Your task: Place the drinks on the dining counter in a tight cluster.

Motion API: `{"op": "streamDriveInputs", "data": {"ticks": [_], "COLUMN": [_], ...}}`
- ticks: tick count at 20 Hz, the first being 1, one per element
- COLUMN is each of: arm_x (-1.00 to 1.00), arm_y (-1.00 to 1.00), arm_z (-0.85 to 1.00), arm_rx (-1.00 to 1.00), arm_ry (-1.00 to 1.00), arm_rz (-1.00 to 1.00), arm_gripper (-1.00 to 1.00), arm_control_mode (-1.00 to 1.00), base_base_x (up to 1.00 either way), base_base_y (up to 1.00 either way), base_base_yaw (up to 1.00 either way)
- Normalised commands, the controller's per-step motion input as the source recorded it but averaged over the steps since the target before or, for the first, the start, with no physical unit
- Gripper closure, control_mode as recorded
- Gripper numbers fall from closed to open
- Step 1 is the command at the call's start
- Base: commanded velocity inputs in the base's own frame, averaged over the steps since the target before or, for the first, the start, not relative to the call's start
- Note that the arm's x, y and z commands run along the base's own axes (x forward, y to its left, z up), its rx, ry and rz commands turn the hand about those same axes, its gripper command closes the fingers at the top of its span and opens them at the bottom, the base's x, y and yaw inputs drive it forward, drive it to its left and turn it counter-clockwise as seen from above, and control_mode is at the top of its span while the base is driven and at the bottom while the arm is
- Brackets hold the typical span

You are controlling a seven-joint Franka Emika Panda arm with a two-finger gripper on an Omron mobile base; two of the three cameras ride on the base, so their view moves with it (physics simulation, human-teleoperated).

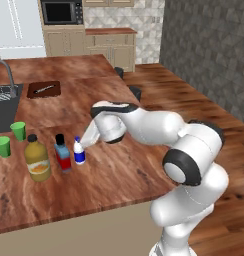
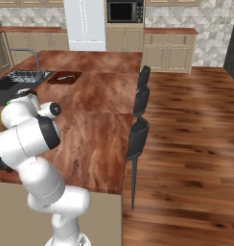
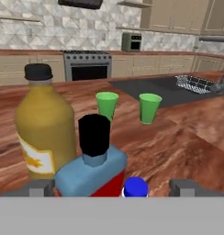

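Now, going left to right across the worktop in the left base view, we see the amber bottle, the blue flask and the small white bottle standing upright in a close row, each just beside the next. The tool sits at about two o'clock of the white bottle, right against it, its fingers spread wide and clamped on nothing.

We judge the cluster nearly made, so the step in hand is to let go cleanly. We should lift the tool straight away from the white bottle, keeping the fingers apart, so neither pad brushes the blue cap and tips it toward the flask.

The hand view adds what the base views lack: the white bottle's blue cap lies between the two finger tips, free of both, with the flask at eleven o'clock of it and the two green cups well beyond. The right base view gives us the arm's bulk covering the bottles, and the stools along the worktop's edge.
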Motion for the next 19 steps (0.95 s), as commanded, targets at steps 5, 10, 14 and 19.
{"op": "streamDriveInputs", "data": {"ticks": [5,10,14,19], "arm_x": [0.00,-0.04,-0.15,-0.21], "arm_y": [-0.42,-0.77,-0.69,-0.92], "arm_z": [0.57,0.31,0.00,0.00], "arm_rx": [-0.12,-0.15,-0.27,-0.21], "arm_ry": [0.02,0.00,0.07,0.20], "arm_rz": [0.00,0.00,-0.04,-0.22], "arm_gripper": [-1.00,-1.00,-1.00,-1.00], "arm_control_mode": [-1.00,-1.00,-1.00,-1.00], "base_base_x": [0.00,0.00,0.00,0.00], "base_base_y": [0.00,0.00,0.00,0.00], "base_base_yaw": [0.00,0.00,0.00,0.00]}}
